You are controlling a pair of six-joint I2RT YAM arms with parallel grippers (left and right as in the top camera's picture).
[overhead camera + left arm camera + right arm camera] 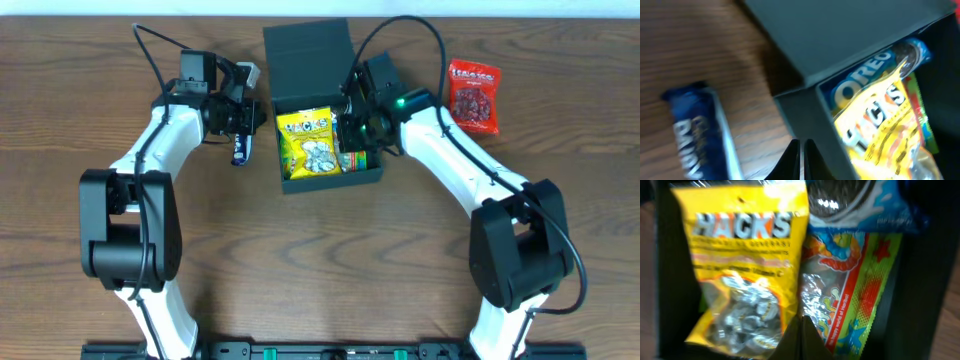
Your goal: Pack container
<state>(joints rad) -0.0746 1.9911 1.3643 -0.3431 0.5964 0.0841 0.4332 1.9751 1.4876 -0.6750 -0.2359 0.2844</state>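
Three packs inside the container [308,55]: Hacks bag [309,142], Oreo pack [865,80], Haribo gummies [850,295]. Looks like the left gripper [801,152] and right gripper [801,335] are both pressed together.

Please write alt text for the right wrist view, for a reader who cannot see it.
Inside the dark cardboard container, a yellow plastic HACKS candy bag lies left of a green-and-red gummy packet, with a blue cookie packet at top right. The shut right gripper shows at the bottom.
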